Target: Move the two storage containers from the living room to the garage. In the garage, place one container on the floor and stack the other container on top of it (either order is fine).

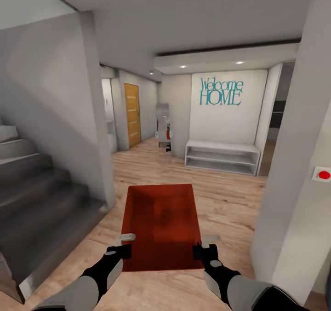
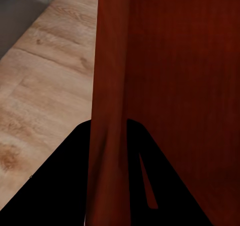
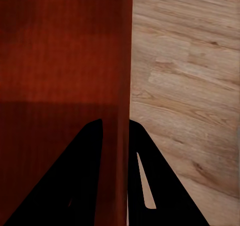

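Head view: orange-red rectangular open-top storage container (image 1: 161, 226) carried out front over the light wood plank floor (image 1: 230, 200), left gripper (image 1: 120, 251) and right gripper (image 1: 204, 251) on its side walls – keep it level, steer past the grey stairs (image 1: 41, 196)

Left wrist view: fingers (image 2: 60, 186) clamp the smooth wall (image 2: 107, 85)

Right wrist view: fingers (image 3: 155, 186) pinch the opposite wall (image 3: 122, 85) – faintly grained, fairly matte

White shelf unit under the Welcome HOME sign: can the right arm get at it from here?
Probably not. The right gripper is clamped on the storage container wall, and the white shelf unit stands well beyond it across the wood floor.
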Robot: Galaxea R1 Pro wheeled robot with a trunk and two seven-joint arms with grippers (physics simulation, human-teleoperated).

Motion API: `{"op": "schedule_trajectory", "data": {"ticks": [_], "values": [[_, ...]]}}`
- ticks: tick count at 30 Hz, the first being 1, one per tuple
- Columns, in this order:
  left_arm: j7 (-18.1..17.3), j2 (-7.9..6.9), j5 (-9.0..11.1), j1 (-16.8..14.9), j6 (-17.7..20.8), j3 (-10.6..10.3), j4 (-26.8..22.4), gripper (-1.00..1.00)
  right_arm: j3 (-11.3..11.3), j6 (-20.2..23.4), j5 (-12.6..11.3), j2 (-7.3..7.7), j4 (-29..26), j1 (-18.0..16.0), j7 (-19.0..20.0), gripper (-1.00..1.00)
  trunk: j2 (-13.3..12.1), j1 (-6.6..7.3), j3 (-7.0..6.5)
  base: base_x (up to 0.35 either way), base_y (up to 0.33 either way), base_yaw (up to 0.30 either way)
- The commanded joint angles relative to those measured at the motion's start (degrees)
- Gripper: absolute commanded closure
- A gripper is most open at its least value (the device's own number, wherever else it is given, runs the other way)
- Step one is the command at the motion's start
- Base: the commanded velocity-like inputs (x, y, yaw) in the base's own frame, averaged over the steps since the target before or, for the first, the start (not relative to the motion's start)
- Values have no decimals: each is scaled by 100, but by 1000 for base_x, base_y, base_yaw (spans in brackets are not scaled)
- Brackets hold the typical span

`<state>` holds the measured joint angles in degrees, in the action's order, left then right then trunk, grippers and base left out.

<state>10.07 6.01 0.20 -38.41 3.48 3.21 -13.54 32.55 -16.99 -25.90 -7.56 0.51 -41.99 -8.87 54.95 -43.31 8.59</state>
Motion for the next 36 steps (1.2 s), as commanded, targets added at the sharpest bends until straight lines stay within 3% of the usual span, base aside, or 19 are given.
{"op": "schedule_trajectory", "data": {"ticks": [1,36], "values": [[39,-264,209,-7,39,303,-34,100,-337,3,32,0,-7,-2,-9,100,6,-4,8,322,0,17],[39,-267,209,-5,38,303,-9,100,-337,12,32,0,-7,-2,-8,100,6,-4,8,322,0,0]]}}
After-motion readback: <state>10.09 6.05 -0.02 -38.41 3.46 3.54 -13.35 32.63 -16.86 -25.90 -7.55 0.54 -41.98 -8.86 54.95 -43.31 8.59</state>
